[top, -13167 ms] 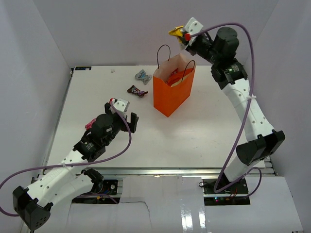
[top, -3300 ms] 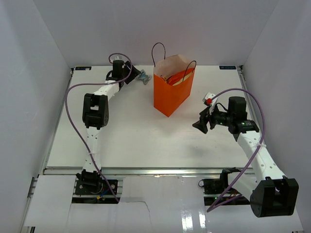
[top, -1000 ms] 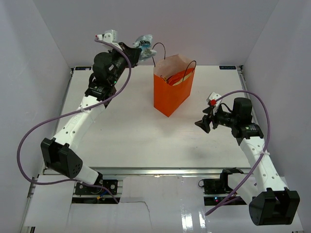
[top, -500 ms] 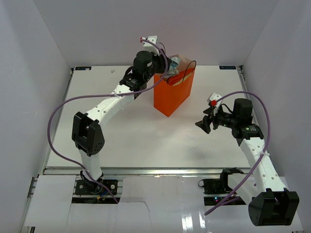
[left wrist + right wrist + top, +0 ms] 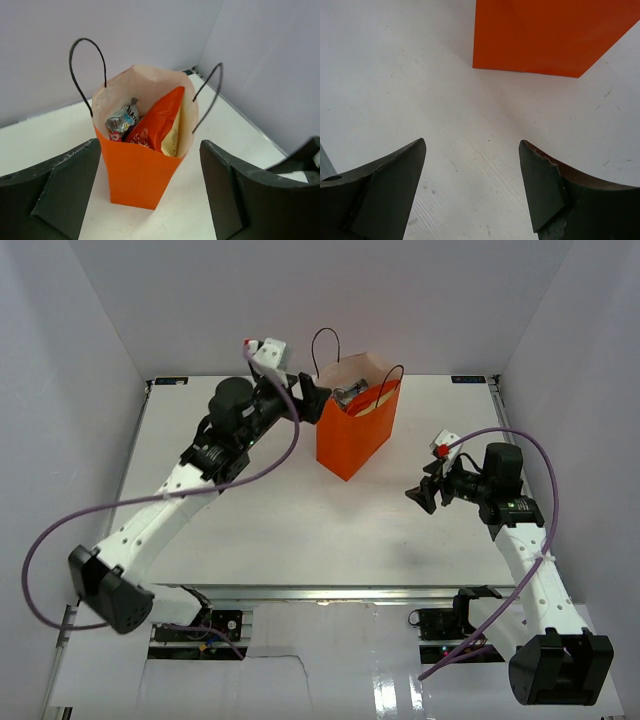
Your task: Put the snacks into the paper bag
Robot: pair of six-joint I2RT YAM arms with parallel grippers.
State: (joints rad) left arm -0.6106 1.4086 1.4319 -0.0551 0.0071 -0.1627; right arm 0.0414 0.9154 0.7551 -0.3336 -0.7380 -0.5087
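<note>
The paper bag (image 5: 350, 440) is stood upright by the middle of the desk's (image 5: 300, 530) far edge, snacks (image 5: 155, 122) seen inside, and is faced closely from the left side by the wide-open, empty left gripper (image 5: 310, 397), the equally spread right gripper (image 5: 425, 495) being held farther off.

One orange paper bag (image 5: 137, 175) with two black loop handles (image 5: 80, 39). Four snacks are visible inside: one silvery-blue wrapper (image 5: 121, 121), one small pinkish-red wrapper, one red chip bag (image 5: 156, 120) and one yellow packet (image 5: 173, 137). One white tabletop (image 5: 260, 510). Two robot arms, the left arm (image 5: 150, 525) and the right arm (image 5: 530, 560). Two end effectors, the left end effector (image 5: 312, 400) and the right end effector (image 5: 425, 490), two dark fingers apiece.
</note>
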